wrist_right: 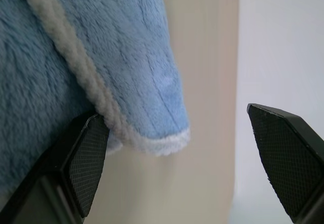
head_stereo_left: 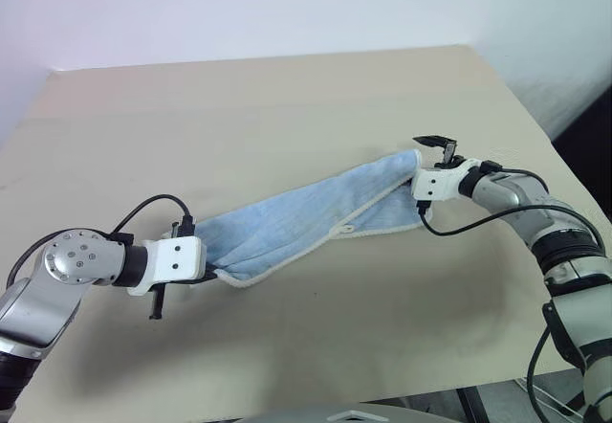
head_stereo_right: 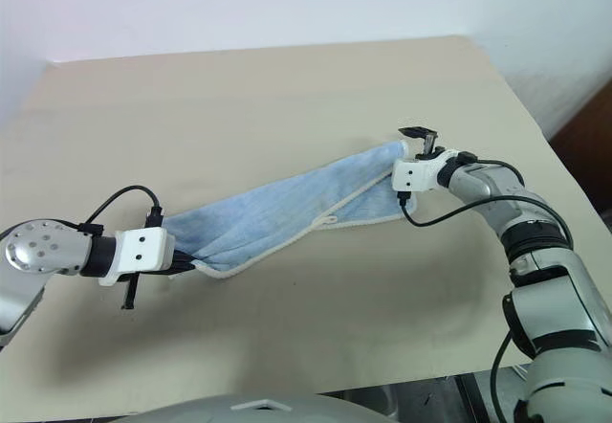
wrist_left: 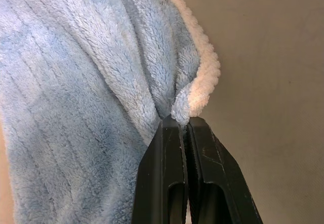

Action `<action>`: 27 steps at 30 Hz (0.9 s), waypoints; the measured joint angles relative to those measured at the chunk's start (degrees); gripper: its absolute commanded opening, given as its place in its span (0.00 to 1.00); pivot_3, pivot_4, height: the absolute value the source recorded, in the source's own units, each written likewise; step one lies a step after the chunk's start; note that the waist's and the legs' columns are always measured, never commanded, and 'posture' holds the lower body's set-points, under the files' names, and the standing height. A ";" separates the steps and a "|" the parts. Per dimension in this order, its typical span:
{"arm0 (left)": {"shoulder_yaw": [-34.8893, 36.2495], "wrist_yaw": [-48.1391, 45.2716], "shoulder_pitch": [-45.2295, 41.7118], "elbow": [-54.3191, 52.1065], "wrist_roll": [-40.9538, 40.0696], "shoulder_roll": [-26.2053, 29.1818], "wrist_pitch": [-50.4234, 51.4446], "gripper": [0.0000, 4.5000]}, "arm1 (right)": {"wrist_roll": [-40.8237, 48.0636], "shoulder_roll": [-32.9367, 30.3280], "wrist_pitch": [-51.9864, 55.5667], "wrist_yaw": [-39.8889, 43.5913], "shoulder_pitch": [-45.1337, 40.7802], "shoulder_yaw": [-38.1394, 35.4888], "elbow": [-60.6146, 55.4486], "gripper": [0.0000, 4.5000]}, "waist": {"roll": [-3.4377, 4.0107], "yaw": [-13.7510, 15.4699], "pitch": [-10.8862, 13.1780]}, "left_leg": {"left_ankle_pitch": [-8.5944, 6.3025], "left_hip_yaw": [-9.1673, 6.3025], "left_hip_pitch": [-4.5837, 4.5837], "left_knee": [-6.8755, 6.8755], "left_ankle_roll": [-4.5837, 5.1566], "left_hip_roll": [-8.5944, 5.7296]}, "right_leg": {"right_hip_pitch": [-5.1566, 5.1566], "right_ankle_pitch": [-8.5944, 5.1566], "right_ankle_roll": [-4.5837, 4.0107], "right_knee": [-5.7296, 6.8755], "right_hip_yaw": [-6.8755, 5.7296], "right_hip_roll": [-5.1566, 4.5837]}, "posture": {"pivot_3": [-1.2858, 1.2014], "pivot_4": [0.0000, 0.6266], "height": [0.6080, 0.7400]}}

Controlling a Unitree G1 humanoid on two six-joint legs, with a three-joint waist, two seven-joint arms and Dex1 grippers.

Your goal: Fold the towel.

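On bare table [head_stereo_left: 287, 88], towel [head_stereo_left: 287, 222] seemingly unobstructed.

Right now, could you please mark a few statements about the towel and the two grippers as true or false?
1. The left gripper is shut on the towel. True.
2. The right gripper is shut on the towel. False: it is open, with a corner of the towel beside one finger.
3. The towel lies folded in a neat square. False: it stretches loosely between the two grippers.
4. The towel has a white border. True.
5. The table is beige. True.
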 measured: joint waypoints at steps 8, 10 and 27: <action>-0.27 0.69 -0.94 1.27 0.29 -0.79 -0.04 0.00 | -0.53 -0.02 -1.93 -0.24 0.02 1.31 0.69 0.25 | 0.00 0.04 0.00 | 0.04 0.00 0.10 0.09 -0.05 -0.05 | -0.07 -0.01 -0.02 0.47 0.04 -0.05 | 0.52 0.24 0.91; -0.38 0.77 -1.37 1.70 0.55 -0.97 -0.17 0.00 | -0.53 -0.16 -2.07 -0.31 0.03 1.31 1.06 0.10 | 0.00 0.00 0.00 | 0.05 0.00 0.11 0.11 -0.05 -0.05 | -0.07 -0.01 -0.02 0.50 0.04 -0.05 | 0.52 0.24 0.91; 8.62 19.82 -26.64 22.67 -6.44 -18.37 9.85 0.00 | 9.47 -3.95 4.48 3.53 0.95 -7.26 -2.36 0.01 | -0.06 0.30 0.02 | 0.13 -0.07 0.26 0.21 -0.16 -0.08 | 0.10 0.12 0.22 0.58 0.04 -0.01 | 0.52 0.24 0.91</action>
